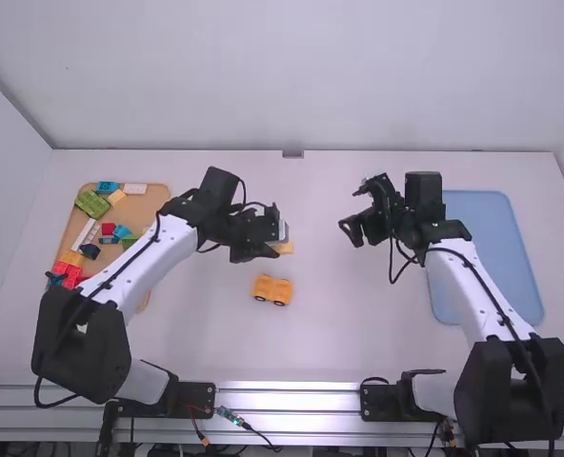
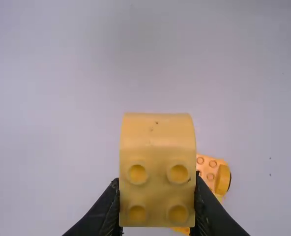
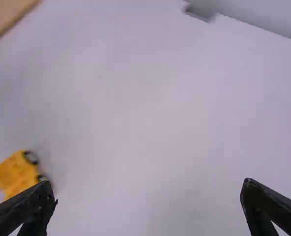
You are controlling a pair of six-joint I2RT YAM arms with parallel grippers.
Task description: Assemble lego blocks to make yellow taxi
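Left end effector (image 2: 157, 189): closed on the sides of 1 yellow block (image 2: 158, 132). The wheeled car base (image 1: 272, 289) rests on the desk (image 1: 330, 347), to the near side and slightly left of that block, its long axis roughly left to right; of the 2 arms, the left is nearer. Right end effector (image 3: 149, 187): empty, fingers wide apart. The block hides part of the base in the left wrist view.

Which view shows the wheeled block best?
The high view: the wheeled block lies unobstructed there. The left wrist view has it partly behind the held block; the right wrist view, partly behind the right gripper.
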